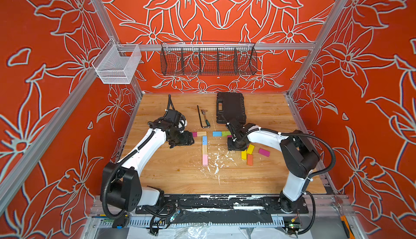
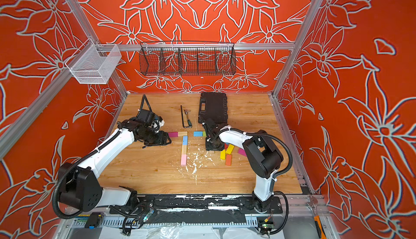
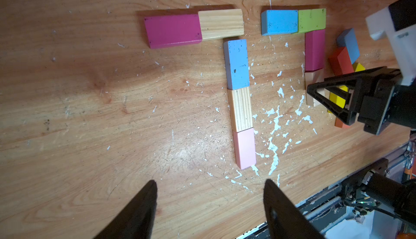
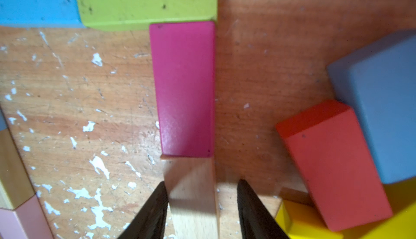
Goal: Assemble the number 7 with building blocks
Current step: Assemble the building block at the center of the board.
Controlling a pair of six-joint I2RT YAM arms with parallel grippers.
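Right gripper (image 4: 202,181), jaws slack around the plain wood block (image 4: 191,204) lying end-on under the magenta block (image 4: 184,87), evidently lengthening a 2nd stem beside the complete number 7 (image 3: 238,64); left gripper (image 3: 210,181) hangs wide, empty.

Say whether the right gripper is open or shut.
Open: the right gripper straddles the plain wooden block, a gap showing on one side.

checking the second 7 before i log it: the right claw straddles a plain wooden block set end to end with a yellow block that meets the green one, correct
Not quite. The block meeting the green rectangular wooden block is a magenta rectangular wooden block, not yellow. The right wrist view shows it, with the plain wooden block end to end with it, straddled by the right claw.
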